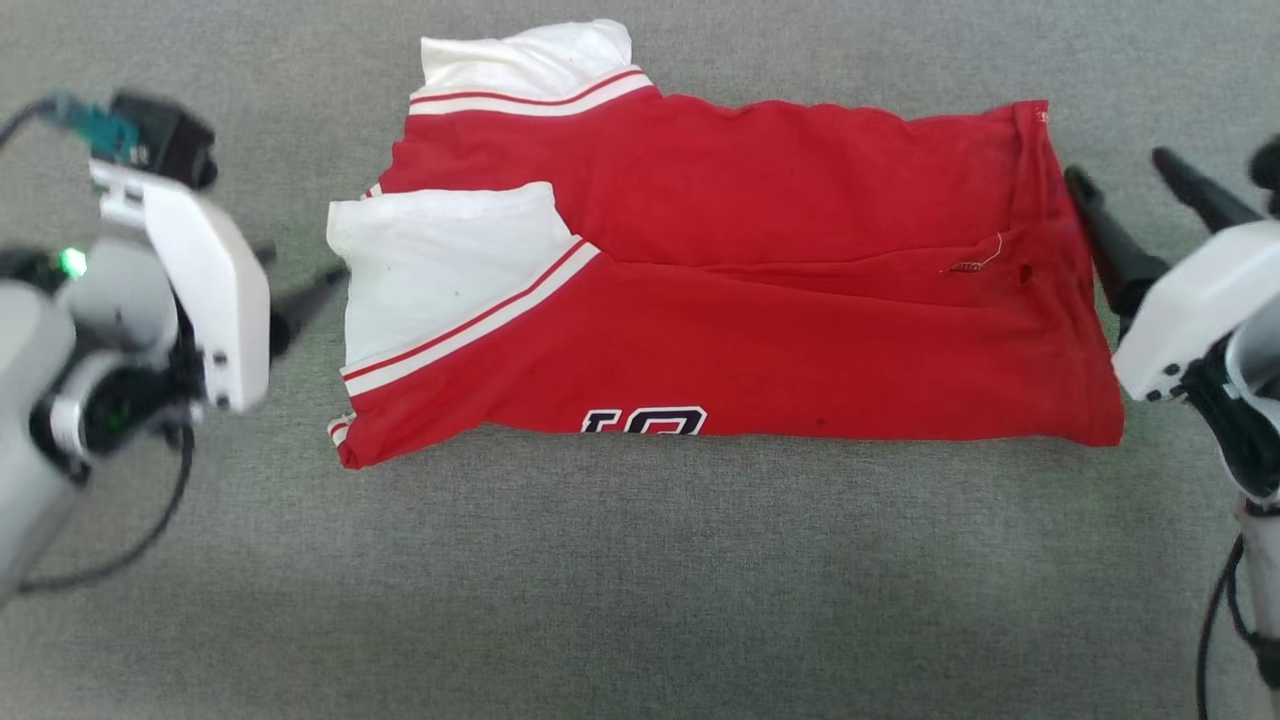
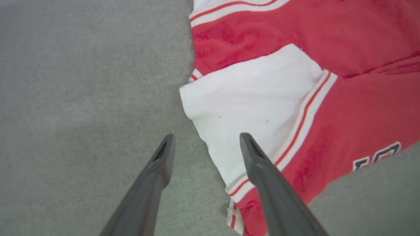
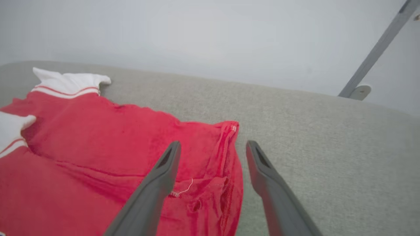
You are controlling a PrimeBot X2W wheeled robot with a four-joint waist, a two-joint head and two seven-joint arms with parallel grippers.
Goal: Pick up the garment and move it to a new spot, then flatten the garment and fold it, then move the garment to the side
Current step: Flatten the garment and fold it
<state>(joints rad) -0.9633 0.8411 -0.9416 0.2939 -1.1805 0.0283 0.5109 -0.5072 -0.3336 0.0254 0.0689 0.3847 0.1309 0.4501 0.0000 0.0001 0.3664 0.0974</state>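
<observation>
Garment (image 1: 750, 300) folded on grey surface (image 1: 640, 580), lying between my grippers. Left gripper (image 2: 206, 136) spread wide at white sleeve (image 2: 249, 108) edge; right gripper (image 3: 213, 143) spread wide at hem (image 3: 226, 154). Neither grips it.

Left gripper (image 2: 206, 136): jaws apart, gap between them free. Bare grey cloth surface (image 2: 82, 98) is open ahead and off its left finger. The garment (image 2: 262, 98) lies low and flat, sleeve edge beneath and beyond its right finger. Right gripper (image 3: 213, 144): jaws apart. Garment hem is beneath its left finger, with open surface ahead and off its right finger. Far ahead are a pale wall (image 3: 197, 32) and a slanted grey strut (image 3: 377, 52), upper right.
</observation>
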